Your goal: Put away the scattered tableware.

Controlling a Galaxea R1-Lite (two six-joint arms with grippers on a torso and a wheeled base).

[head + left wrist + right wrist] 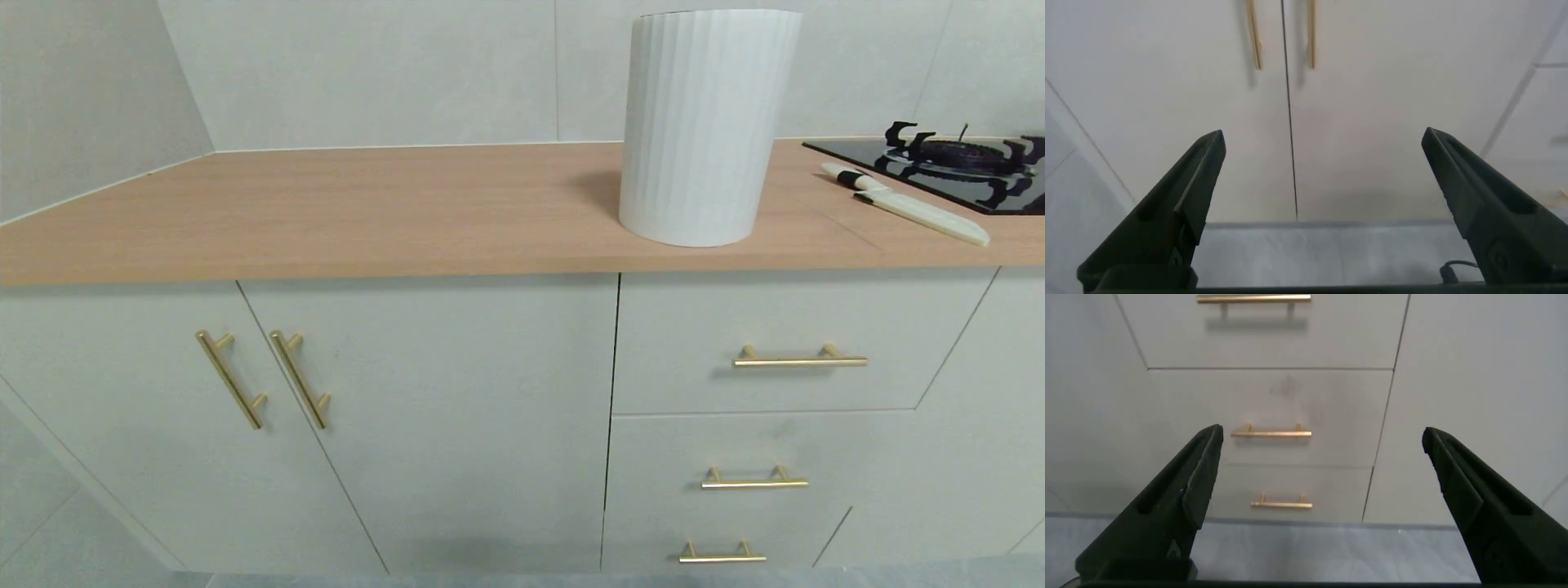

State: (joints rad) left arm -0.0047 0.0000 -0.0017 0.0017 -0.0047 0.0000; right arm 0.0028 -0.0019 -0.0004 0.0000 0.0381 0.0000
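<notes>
A white knife point(906, 204) with a black band on its handle lies on the wooden countertop point(367, 212) at the far right, beside the stove. A tall white ribbed container point(702, 126) stands on the counter just left of the knife. My left gripper point(1323, 147) is open and hangs low, facing the two cabinet doors point(1290, 122). Also open, my right gripper point(1323, 441) faces the stack of drawers point(1270, 416) below the counter. Both hold nothing.
A black gas stove point(955, 163) sits at the counter's far right. Below are two doors with gold handles point(261, 380) and three drawers with gold handles point(800, 359). Grey tiled walls close the back and left. Most of the counter left of the container is bare wood.
</notes>
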